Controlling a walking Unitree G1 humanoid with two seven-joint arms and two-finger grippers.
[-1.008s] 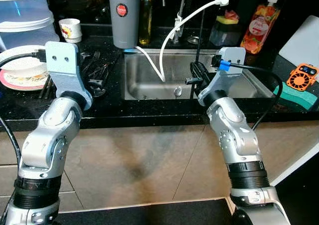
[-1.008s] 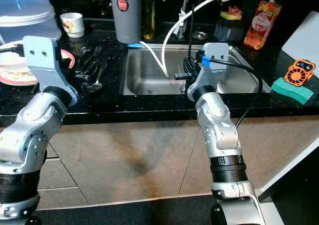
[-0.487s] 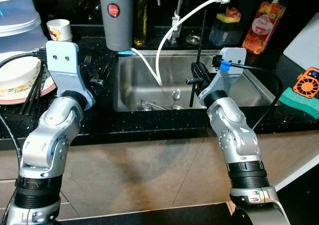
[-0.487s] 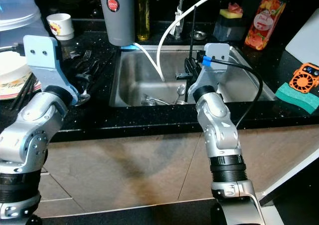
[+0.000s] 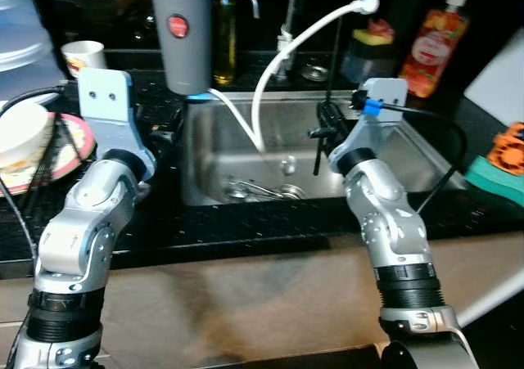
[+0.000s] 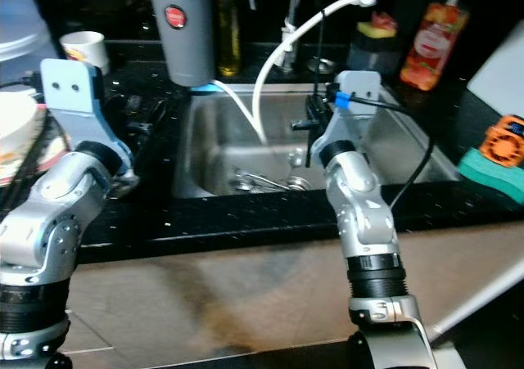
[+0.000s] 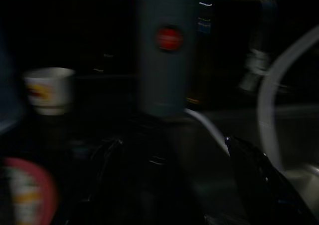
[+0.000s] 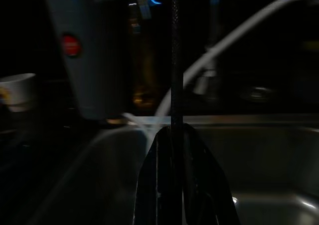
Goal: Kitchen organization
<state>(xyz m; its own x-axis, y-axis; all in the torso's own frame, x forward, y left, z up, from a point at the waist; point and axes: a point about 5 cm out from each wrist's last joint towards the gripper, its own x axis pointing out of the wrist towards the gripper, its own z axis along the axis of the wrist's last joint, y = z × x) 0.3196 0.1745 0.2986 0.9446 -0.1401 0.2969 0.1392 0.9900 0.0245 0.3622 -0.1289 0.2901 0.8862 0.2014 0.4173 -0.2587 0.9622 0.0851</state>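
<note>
Black speckled counter (image 5: 246, 226); steel sink (image 5: 393, 152) holding spoons (image 6: 262, 181); right gripper (image 5: 321, 132) clamped on thin black rod (image 8: 174, 60); left gripper (image 7: 164, 185) fingers: cannot tell.

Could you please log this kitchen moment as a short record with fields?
setting: black countertop around a steel sink
in sink: spoons near the drain, white hose hanging in
behind sink: grey water filter, orange soap bottle
robot's left side: bowl on a red-rimmed plate, small cup
robot's right side: green sponge
right gripper: over the sink, shut on a thin black stick held upright
left gripper: above the counter left of the sink, finger state unclear
</note>
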